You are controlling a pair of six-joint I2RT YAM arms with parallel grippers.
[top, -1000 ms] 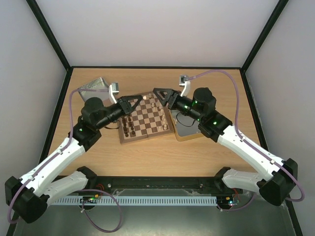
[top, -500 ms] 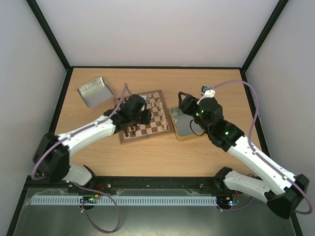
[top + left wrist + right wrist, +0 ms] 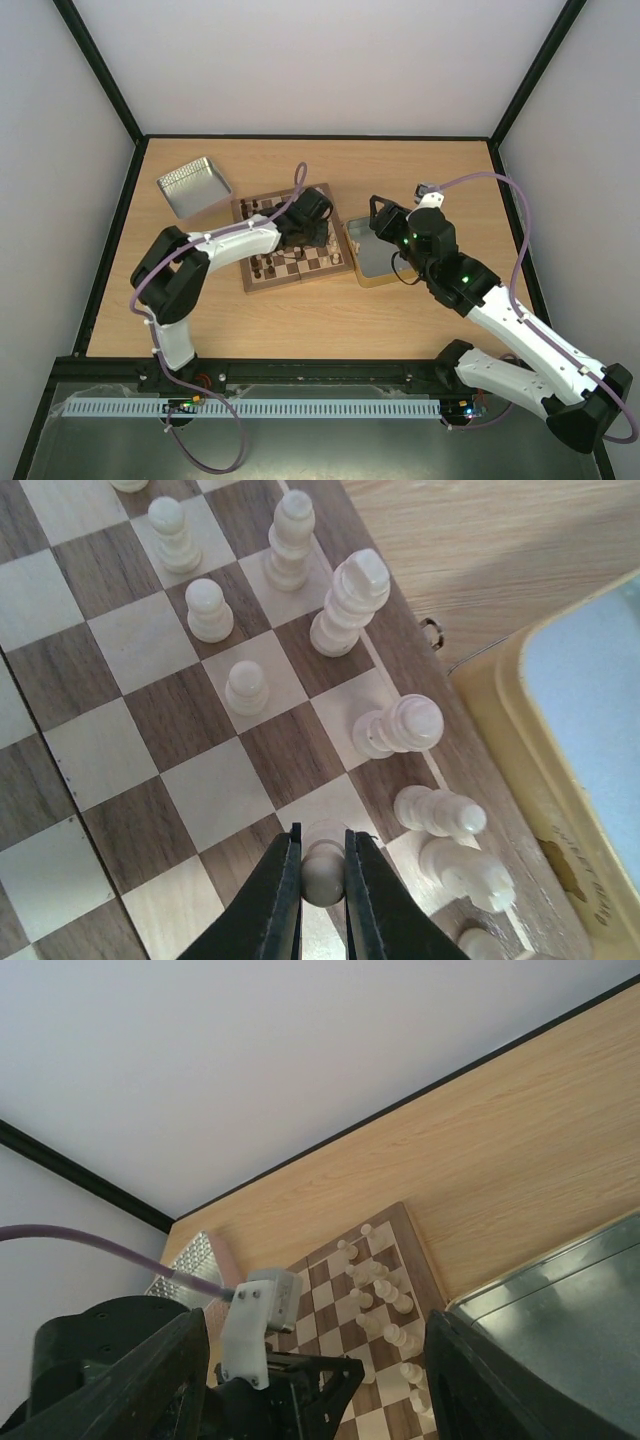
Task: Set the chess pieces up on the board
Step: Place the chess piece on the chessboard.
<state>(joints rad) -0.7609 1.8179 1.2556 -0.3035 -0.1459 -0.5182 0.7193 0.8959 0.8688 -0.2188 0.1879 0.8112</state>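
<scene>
The left tool (image 3: 322, 836) is pinched narrow on a cream pawn (image 3: 322, 872), gripping it by the head and holding it upright over a light square near the board's (image 3: 120, 640) edge. That is the side next to the gold-rimmed tin (image 3: 600, 710). From the left wrist view I cannot tell whether the pawn's foot touches the wood yet.

The other cream pieces (image 3: 350, 600) stand in two lines on this side. The taller ones run along the border, and four pawns sit one row in. One dark square of that pawn row looks bare between the held pawn and its nearest fellow (image 3: 247, 687).

To my eye the step in hand is setting this pawn down. It wants to come straight down onto the middle of its square, with no tilt, until the foot sits flat. The tall pieces just beside the fingers leave little room, so the jaws should part only a little and the tool should rise straight up, without swinging sideways. A wide release or a drag could tip a neighbour.

The right tool (image 3: 310, 1360) hangs with its fingers spread wide and nothing between them. It is above the tin on the counter (image 3: 300, 320) and clear of the board.
</scene>
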